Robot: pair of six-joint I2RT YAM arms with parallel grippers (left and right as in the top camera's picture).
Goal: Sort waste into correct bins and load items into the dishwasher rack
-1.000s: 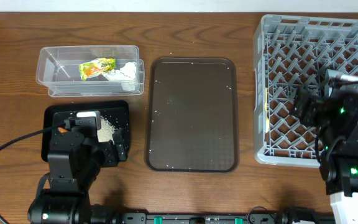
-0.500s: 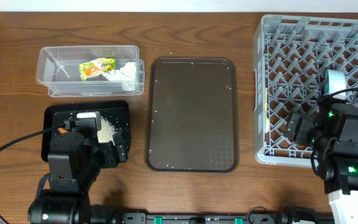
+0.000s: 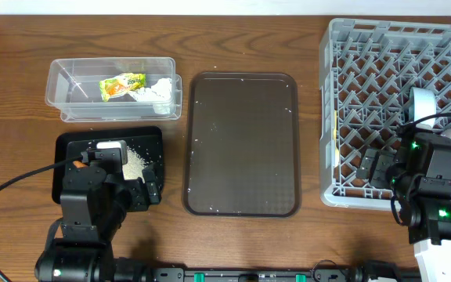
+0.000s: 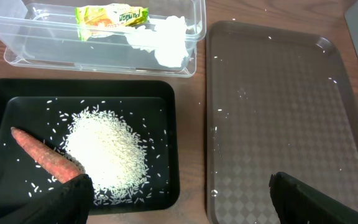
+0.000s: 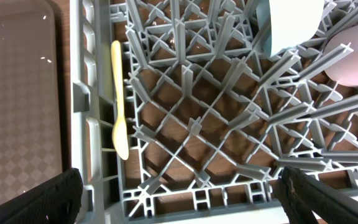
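The clear tub [image 3: 69, 90] holds the yellow-green wrapper [image 3: 122, 84] and white tissue [image 3: 159, 90]; both also show in the left wrist view, the wrapper [image 4: 112, 15] beside the tissue [image 4: 163, 40]. The black tray [image 4: 163, 99] holds a rice pile [image 4: 107, 149] and the orange carrot stick [image 4: 42, 155]. My left gripper [image 4: 179, 205] is open and empty, low over the black tray's front right corner. My right gripper [image 5: 179, 205] is open and empty over the grey rack's [image 3: 343, 117] front edge. The rack holds the pale yellow spoon [image 5: 118, 99], light blue cup [image 5: 291, 22] and pink cup [image 5: 356, 56]. Plate and bowl are out of view.
The dark brown serving tray [image 3: 241, 145] lies between the bins and the rack, with a few stray rice grains on it. A black cable [image 3: 6, 192] loops left of the left arm. The rack's upright pegs [image 5: 229, 74] stand close under the right gripper.
My right arm has drawn back from the middle of the rack to its front edge, uncovering the two cups. The left arm has not moved.
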